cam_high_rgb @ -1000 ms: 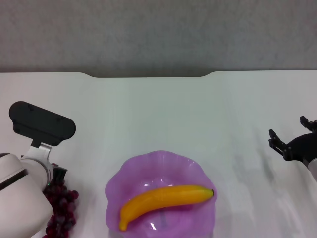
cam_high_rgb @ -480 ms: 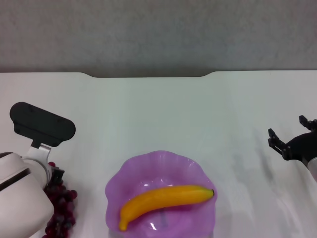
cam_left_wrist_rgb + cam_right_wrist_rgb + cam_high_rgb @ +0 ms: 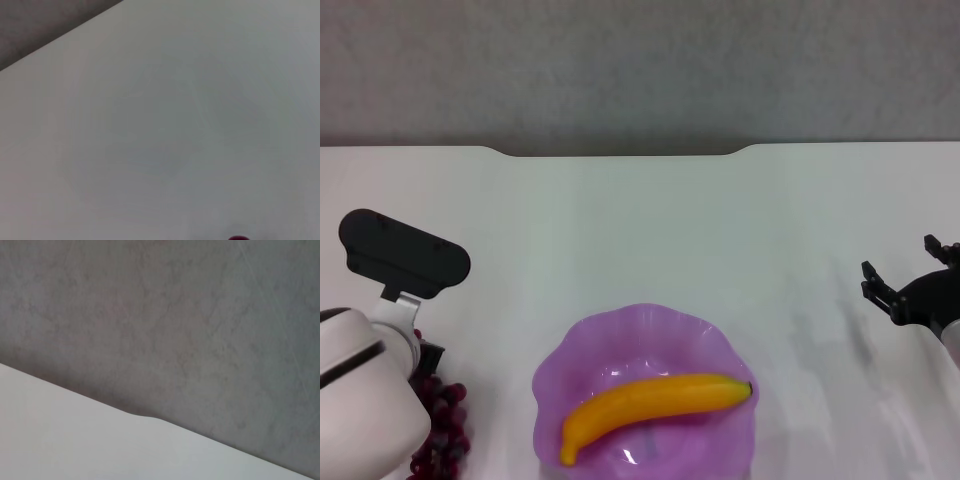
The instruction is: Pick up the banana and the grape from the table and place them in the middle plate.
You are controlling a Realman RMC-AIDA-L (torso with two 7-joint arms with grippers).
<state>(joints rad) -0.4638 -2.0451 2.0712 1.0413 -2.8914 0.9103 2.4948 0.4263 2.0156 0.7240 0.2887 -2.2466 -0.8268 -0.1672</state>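
Fingers first: on the right gripper (image 3: 905, 282) 2 dark fingertips stand apart with bare table between them, spread and holding nothing, out at the right edge of the head view, well away from the plate. Over on the left, the left gripper is buried under its own white wrist housing (image 3: 365, 395) and the black camera mount (image 3: 405, 253), so I cannot tell how it is set.

Down at the left arm sits the grape (image 3: 442, 425), a dark red-purple bunch lying on the table (image 3: 650, 220) at the near left, partly tucked under that white housing and touching or just beneath it. In the left wrist view only 1 sliver of red grape (image 3: 238, 237) shows at the picture's edge, with plain white tabletop (image 3: 165, 125) everywhere else but the grey wall at the top left corner.

Centre stage, the middle plate (image 3: 585, 340), purple and scalloped, sits at the near middle of the table. The banana (image 3: 650, 403) lies inside it, curved, stretched across the dish with its dark tip toward the right rim and its blunt yellow end toward the near left rim.

Grape and plate are near each other but apart, white table between them. The right wrist view shows only the table's notched far edge (image 3: 140, 415) and the grey wall (image 3: 175, 315) behind it.
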